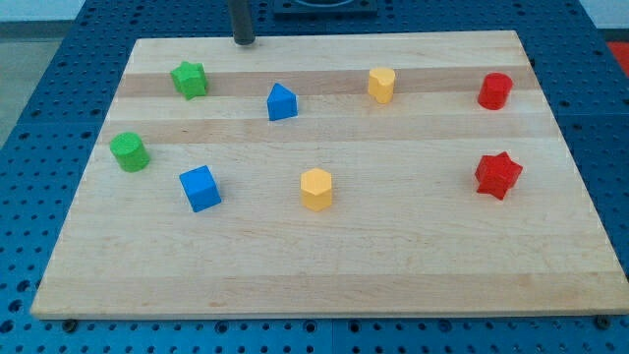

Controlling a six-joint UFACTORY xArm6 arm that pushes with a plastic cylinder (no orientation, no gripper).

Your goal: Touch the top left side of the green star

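Observation:
The green star [189, 80] lies on the wooden board [324, 256] near the view's top left. My tip [243, 41] stands at the board's top edge, up and to the right of the green star, a short gap away, touching no block.
A green cylinder [130, 151] lies at the left. A blue cube [200, 188] and a blue triangular block [282, 102] lie left of centre. A yellow hexagon [316, 189] and a yellow block [381, 86] lie mid-board. A red cylinder [495, 90] and a red star [497, 175] lie at the right.

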